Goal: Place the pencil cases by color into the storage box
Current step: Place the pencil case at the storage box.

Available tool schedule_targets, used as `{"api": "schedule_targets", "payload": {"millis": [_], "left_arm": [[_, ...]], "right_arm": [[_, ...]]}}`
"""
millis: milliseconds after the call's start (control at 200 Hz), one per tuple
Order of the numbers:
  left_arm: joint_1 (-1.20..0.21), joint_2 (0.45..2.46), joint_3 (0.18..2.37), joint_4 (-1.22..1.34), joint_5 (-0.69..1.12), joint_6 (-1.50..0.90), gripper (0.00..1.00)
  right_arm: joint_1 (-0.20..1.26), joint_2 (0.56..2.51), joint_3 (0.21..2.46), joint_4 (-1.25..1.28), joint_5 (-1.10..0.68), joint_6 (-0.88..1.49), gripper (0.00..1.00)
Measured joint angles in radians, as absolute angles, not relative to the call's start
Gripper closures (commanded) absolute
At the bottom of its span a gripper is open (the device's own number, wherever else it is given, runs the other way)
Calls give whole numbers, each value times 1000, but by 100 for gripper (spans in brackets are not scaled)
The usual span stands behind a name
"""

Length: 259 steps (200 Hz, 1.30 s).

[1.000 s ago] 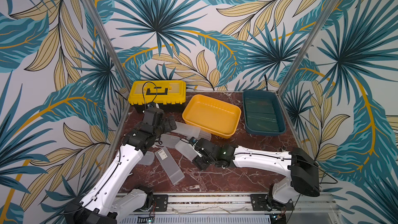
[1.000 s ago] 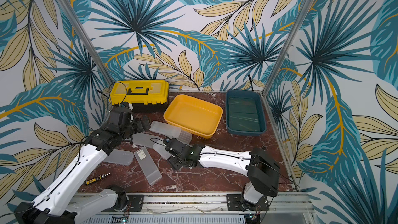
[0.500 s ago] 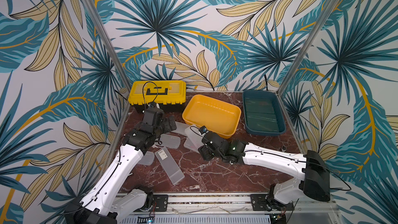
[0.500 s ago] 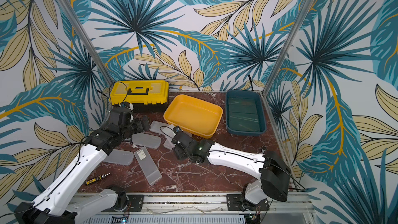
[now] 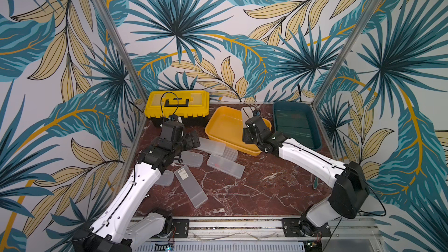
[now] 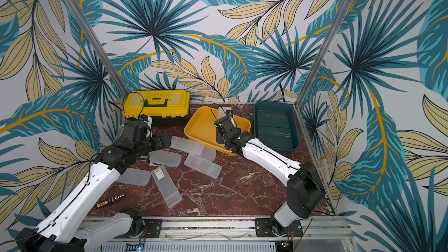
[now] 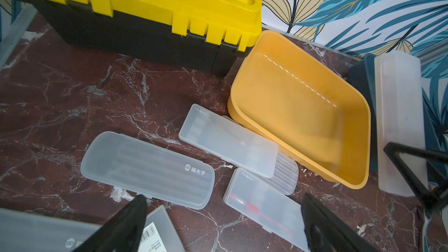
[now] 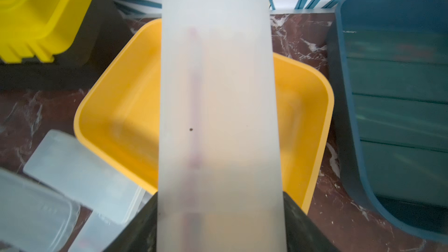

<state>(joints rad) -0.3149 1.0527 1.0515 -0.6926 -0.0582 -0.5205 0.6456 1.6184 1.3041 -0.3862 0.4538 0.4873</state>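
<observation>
Since a second ago, the right arm has left the pile of cases mid-table and swung toward the back. Its right gripper (image 8: 220,226) now hangs over the yellow tray (image 5: 225,124), clamped on one end of a frosted case (image 8: 218,93). That case juts out beyond the fingers (image 8: 300,224), lifted clear of the tray floor, with a faint reddish line showing through its cloudy plastic (its contents are too blurred to name). The left arm has not shifted in that time.

Just beside the yellow tray, toward the right wall, sits a teal tray (image 8: 338,73). Dark green cases (image 5: 294,127) lie side by side inside it.

The left gripper (image 7: 224,198) hovers over the left part of the marble tabletop (image 5: 254,190) with its jaws spread wide and nothing between them. Below and around it, several frosted cases (image 5: 225,166) lie loose on the marble. Two overlap against the yellow tray's near wall, and one flat case carries a barcode sticker (image 5: 183,173).

At the back left corner stands a closed yellow toolbox (image 5: 178,107) with a black base. In a top view, a small screwdriver (image 6: 110,200) lies near the front left edge.
</observation>
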Motion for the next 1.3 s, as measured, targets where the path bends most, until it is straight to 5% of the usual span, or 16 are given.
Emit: {"api": "schedule_targets", "payload": {"millis": [1297], "left_arm": [[-315,989,1004,-671,84,-535,0]], "right_arm": [[548,1991,1449,-432,512,814,43]]}}
